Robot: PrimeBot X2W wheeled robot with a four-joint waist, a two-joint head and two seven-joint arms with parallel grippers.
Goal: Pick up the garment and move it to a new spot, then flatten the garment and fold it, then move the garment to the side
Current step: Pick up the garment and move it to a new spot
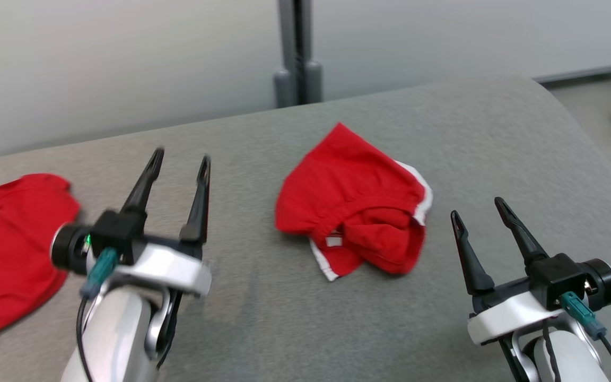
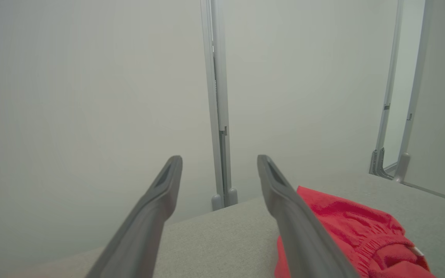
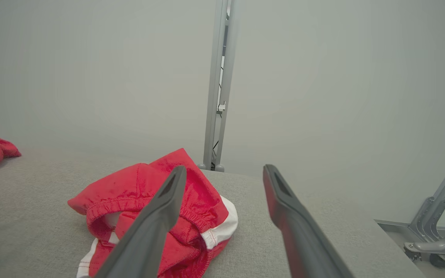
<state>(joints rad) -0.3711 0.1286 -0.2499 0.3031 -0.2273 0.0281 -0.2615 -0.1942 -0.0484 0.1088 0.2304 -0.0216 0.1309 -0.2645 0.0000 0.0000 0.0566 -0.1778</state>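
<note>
Between the left hand (image 1: 181,155) and the right hand (image 1: 476,208), the trimmed red garment (image 1: 353,201) lies crumpled on the grey counter (image 1: 263,318), with bare room all round and the counter's far edge beyond the fingertips. Both hands gape wide and hold nothing. Two red garments in all: the second garment (image 1: 8,249) lies outboard of the left hand.
</note>
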